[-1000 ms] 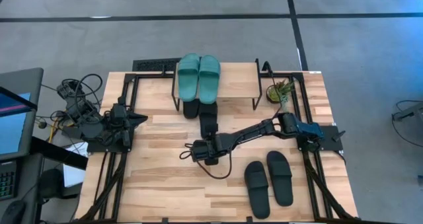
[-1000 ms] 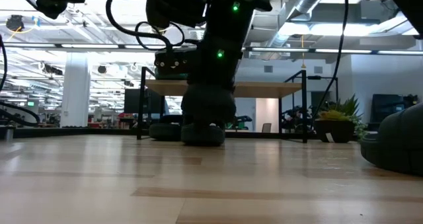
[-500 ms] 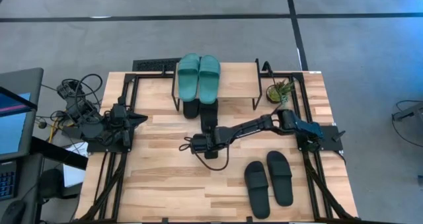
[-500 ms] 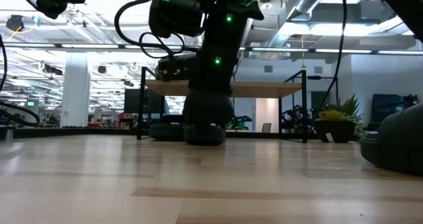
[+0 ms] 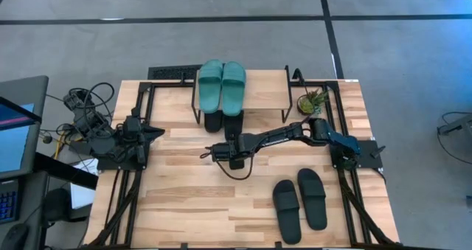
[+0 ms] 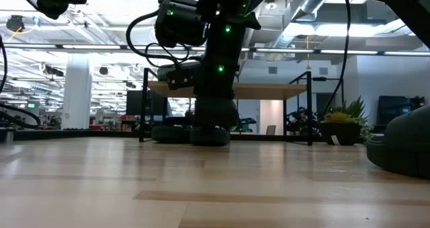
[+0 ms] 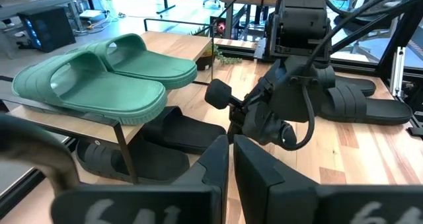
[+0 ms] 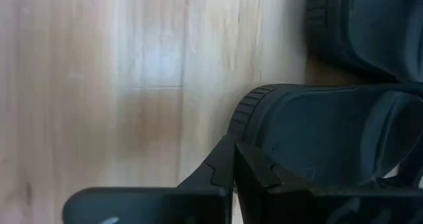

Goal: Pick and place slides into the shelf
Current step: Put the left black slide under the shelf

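The shelf (image 5: 265, 84) stands at the table's far middle with a teal-green pair of slides (image 5: 221, 84) lying on its top board. Two black slides lie on the table beneath it: one (image 5: 213, 121) on the left, and one (image 5: 233, 125) whose near end sticks out toward my right gripper (image 5: 234, 139). That gripper is shut and slants down at this slide's near end. Another black pair (image 5: 299, 202) lies flat near the table's right front. My left gripper (image 5: 161, 132) waits shut at the table's left side. My right gripper's shut fingertips (image 8: 228, 154) meet the rounded near end (image 8: 246, 112) of the black slide. They come slanting down from the table's near side, in line with its length. The slide lies flat on the table, its far part under the shelf.
A small potted plant (image 5: 313, 101) stands right of the shelf. The shelf's thin black legs (image 5: 196, 110) flank the slides beneath it. A black cable loops below my right gripper (image 5: 236, 172). Bare wood lies across the table's near left.
My right gripper has moved toward the table's far edge, to the shelf, rolling a little. The black slide in front of it has slid along the table farther under the shelf, and less of it sticks out now.
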Available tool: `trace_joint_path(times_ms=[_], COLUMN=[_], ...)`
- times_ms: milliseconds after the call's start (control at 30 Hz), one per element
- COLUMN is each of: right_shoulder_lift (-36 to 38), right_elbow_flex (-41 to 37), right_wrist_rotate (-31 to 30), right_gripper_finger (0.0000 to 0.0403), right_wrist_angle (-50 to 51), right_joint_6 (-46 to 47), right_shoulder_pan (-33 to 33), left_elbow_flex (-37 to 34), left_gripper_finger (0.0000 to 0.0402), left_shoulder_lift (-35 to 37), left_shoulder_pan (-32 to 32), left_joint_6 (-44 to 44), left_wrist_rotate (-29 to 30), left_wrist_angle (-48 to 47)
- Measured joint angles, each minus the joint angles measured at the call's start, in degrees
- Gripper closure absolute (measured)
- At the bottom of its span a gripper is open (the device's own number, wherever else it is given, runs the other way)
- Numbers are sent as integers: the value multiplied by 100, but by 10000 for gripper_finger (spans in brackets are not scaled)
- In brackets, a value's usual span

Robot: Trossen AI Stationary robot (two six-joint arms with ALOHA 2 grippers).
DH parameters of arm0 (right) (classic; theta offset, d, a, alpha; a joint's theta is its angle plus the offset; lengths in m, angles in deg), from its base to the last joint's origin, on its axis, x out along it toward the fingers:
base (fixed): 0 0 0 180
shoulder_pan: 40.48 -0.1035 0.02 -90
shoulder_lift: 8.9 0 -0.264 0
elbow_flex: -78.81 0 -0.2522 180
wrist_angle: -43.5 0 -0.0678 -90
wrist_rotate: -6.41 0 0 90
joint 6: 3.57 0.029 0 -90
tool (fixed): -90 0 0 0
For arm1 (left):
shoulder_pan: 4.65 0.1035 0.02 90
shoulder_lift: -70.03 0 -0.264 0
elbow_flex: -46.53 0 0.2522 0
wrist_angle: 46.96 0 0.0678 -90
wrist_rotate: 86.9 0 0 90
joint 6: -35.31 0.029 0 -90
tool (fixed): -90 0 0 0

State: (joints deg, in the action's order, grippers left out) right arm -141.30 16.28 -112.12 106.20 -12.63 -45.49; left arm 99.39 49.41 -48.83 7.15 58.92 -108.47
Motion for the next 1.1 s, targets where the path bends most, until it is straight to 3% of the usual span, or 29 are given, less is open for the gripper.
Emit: trace_joint_path(times_ms=[1100], right_shoulder_lift=[-2], right_elbow_flex=[2], right_wrist_rotate=[24], right_gripper_finger=[403], right_wrist_angle=[-394], right_joint_6=[-885], right_shoulder_pan=[630], left_elbow_flex=[0], left_gripper_finger=[388], left_shoulder_lift=[0], left_shoulder_pan=[0], left_joint_6=[-7], left_wrist_rotate=[292], left_wrist_angle=[3])
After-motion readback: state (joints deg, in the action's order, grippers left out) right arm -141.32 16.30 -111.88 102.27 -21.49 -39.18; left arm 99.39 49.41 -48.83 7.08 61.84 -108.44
